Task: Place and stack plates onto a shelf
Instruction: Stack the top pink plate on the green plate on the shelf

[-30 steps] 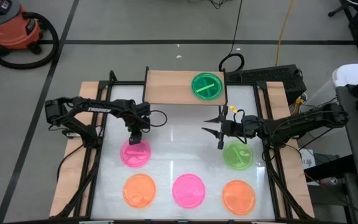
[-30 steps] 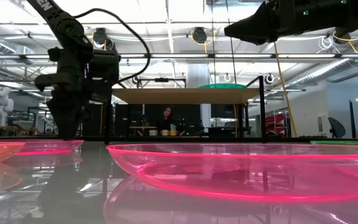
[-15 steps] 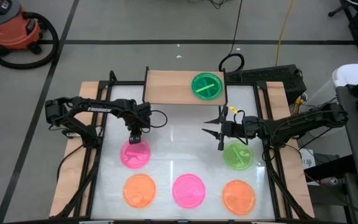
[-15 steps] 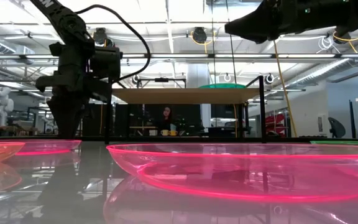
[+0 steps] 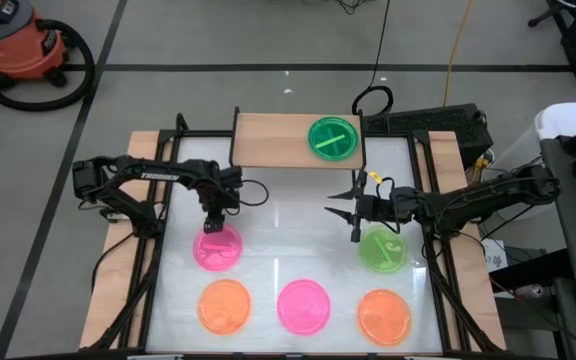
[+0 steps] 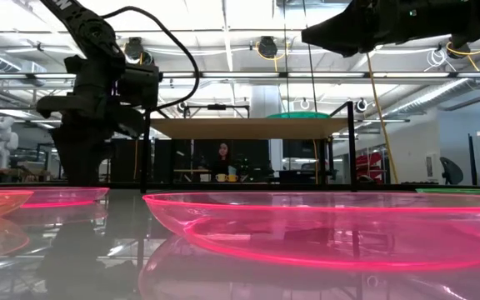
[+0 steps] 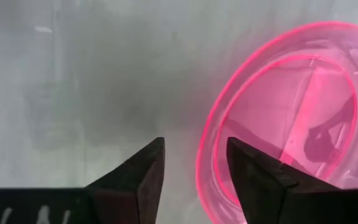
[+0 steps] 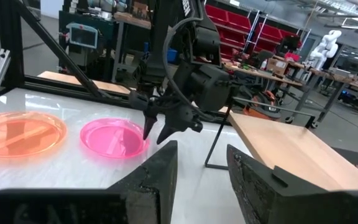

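A pink plate [image 5: 216,247] lies flat on the white table at the left. My left gripper [image 5: 215,222] points down over its far rim [image 7: 205,155] and is open; one finger stands inside the rim and one outside, and no touch shows. My right gripper [image 5: 353,213] hangs open above the table, between the shelf [image 5: 278,140] and a green plate [image 5: 381,249]. The shelf's wooden top carries another green plate [image 5: 332,137] at its right end. Along the near edge lie an orange plate [image 5: 224,306], a pink plate [image 5: 303,306] and a second orange plate [image 5: 383,315].
Black frame rails [image 5: 158,250] run along both sides of the table. Bare tabletop [image 5: 288,230] lies between the two grippers and in front of the shelf. The shelf's left and middle parts [image 5: 268,140] show bare wood. A person sits far behind the table [image 6: 222,158].
My left gripper has opened over the pink plate's far rim; in the low view its fingers now stand wider apart than before. The plate has stayed where it was.
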### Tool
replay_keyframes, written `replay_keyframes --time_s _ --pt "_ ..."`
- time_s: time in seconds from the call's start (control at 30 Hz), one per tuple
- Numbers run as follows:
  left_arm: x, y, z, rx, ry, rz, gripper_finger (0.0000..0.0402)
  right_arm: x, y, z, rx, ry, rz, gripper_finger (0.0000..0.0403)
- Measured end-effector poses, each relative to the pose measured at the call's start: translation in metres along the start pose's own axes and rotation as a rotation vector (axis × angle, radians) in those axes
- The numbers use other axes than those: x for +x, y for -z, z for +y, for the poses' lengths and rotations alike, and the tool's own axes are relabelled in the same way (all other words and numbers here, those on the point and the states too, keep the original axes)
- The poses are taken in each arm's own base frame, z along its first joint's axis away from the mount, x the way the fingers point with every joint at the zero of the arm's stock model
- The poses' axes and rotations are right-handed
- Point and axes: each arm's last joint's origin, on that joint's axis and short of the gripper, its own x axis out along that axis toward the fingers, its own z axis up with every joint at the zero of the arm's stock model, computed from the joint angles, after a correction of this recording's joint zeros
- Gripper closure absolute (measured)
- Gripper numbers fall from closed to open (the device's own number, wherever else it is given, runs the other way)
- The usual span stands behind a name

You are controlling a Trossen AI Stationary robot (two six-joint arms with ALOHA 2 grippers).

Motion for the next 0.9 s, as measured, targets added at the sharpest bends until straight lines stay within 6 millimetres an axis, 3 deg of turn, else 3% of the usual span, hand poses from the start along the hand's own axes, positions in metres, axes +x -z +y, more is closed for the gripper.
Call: replay_keyframes --time_s 0.33,0.4,0.6,0.77,0.9 --pt "0.011 0.003 -0.003 0.021 -0.01 -0.017 0.0228 0.0 0.0 0.0 0.025 0.0 0.0 0.0282" --pt "0.011 0.003 -0.003 0.023 -0.018 -0.017 0.0254 0.0 0.0 0.0 0.025 0.0 0.0 0.0282" --pt "0.011 0.003 -0.002 0.037 -0.014 -0.02 0.0387 0.0 0.0 0.0 0.023 0.0 0.0 0.0282" --pt "0.011 0.003 -0.002 0.031 -0.012 -0.016 0.0397 0.0 0.0 0.0 0.022 0.0 0.0 0.0282" --pt "-0.001 0.001 -0.007 0.007 0.006 0.045 0.0398 0.0 -0.003 -0.001 0.017 0.006 -0.028 0.0282"
